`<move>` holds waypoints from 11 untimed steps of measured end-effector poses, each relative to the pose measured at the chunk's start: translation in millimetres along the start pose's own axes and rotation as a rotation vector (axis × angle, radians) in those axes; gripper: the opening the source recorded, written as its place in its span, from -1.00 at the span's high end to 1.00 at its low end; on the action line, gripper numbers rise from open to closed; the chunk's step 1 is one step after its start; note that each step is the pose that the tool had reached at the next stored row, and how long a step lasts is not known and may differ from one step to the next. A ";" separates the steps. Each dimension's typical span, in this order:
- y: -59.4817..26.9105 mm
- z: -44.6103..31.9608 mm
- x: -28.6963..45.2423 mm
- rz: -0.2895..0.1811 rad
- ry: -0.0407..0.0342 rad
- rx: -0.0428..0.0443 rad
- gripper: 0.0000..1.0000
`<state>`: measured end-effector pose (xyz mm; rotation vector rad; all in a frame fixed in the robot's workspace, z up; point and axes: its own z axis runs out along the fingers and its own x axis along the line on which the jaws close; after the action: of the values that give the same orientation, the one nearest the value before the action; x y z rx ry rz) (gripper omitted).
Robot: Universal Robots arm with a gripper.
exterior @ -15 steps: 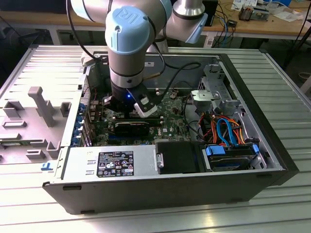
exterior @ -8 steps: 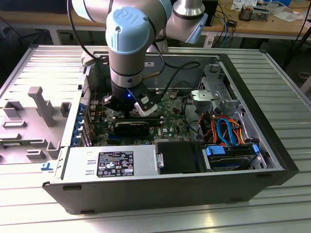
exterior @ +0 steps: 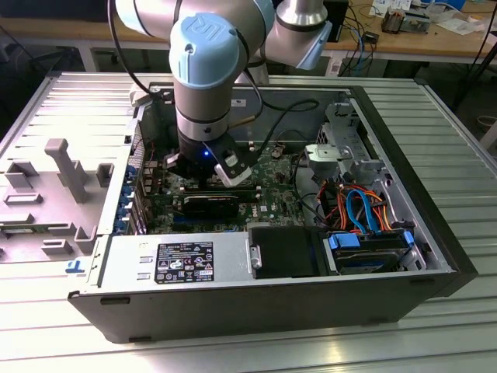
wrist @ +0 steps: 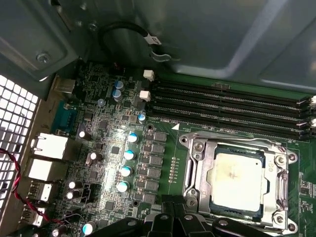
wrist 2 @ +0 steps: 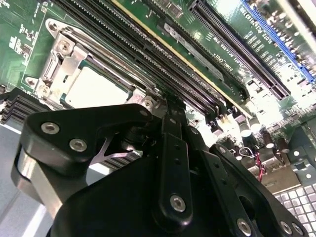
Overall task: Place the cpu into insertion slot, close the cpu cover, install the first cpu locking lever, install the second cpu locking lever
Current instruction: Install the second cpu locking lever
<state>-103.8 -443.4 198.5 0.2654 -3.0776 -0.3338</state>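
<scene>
we see the cpu (wrist: 236,178) seated in its socket on the motherboard (wrist: 113,123), the cover (wrist: 281,185) down around it. our gripper (wrist 2: 168,111) hovers just beside the socket's edge, near the ram slots (wrist: 232,106); it is closed. the case (exterior: 435,256) walls stand well apart.

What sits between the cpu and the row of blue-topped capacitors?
In the first wrist view, the cpu is separated from the blue-topped capacitors by the cpu cover frame edge and a column of small dark square components.
</scene>
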 end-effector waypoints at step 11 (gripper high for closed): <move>-2.0 -7.6 -14.4 0.001 0.0052 0.0035 0.79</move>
<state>-88.9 -444.4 205.3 0.2642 -3.0734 -0.3273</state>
